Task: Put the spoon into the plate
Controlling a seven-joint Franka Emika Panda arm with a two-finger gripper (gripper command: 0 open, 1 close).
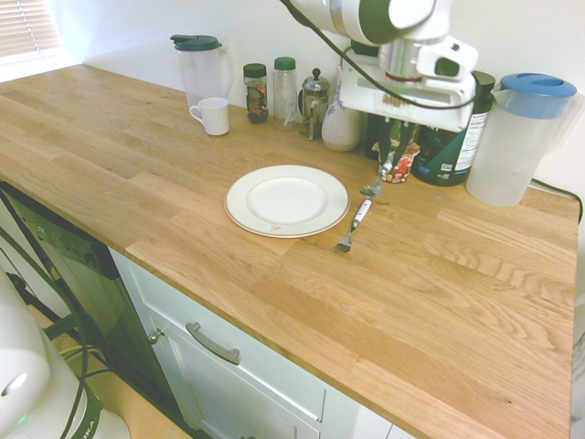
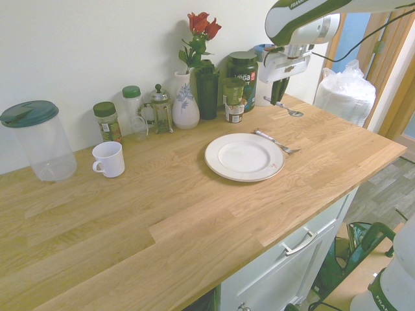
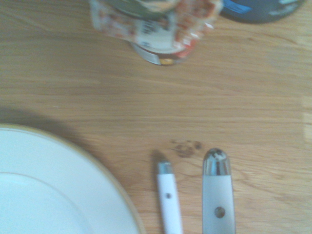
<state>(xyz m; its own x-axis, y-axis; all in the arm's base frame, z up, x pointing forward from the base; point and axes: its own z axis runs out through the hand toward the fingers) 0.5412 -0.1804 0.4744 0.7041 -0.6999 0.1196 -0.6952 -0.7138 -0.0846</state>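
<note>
Pincer (image 2: 280, 98): clamped on spoon (image 2: 286, 109), lifted clear of worktop (image 2: 194, 214) near rear edge | Spoon: hangs below pincer, bowl outward | Plate (image 2: 245, 157): on worktop, apart | Fork (image 2: 275, 142): beside plate rim

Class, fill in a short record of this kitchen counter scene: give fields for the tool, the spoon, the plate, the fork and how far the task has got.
tool: shut on the spoon, raised above the counter, pointing down
spoon: held by its handle, bowl sticking out sideways, clear of the worktop
plate: white, empty, flat on the wooden counter
fork: lies on the counter beside the plate, white handle, not touched
task stage: spoon lifted, not yet over the plate
</note>
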